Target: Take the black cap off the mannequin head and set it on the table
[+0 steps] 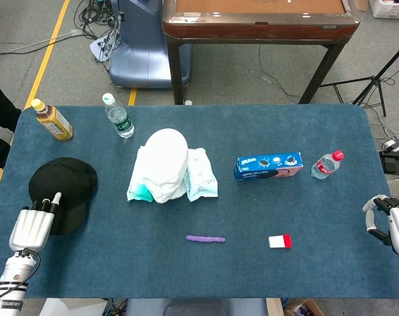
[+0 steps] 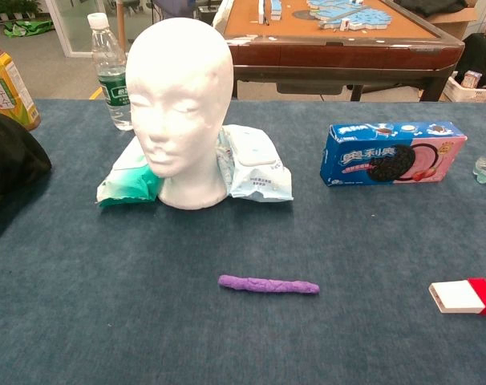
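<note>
The black cap (image 1: 64, 187) lies flat on the blue table (image 1: 305, 210) at the far left; the chest view shows only its edge (image 2: 6, 160) at the left border. The white mannequin head (image 1: 166, 161) (image 2: 179, 104) stands bare at the table's middle. My left hand (image 1: 31, 227) is at the near left corner with its fingers stretched straight, their tips over the cap's near rim, gripping nothing. My right hand (image 1: 392, 227) hangs off the table's right edge, fingers loosely bent and empty. The chest view shows neither hand.
A tea bottle (image 1: 51, 120) and a water bottle (image 1: 119, 116) stand at the back left. Wet-wipe packs (image 1: 203, 174) lie against the mannequin head. A blue cookie box (image 1: 268, 166), a small red-capped bottle (image 1: 326, 164), a purple strip (image 1: 205, 238) and a white-and-red box (image 1: 280, 241) lie to the right.
</note>
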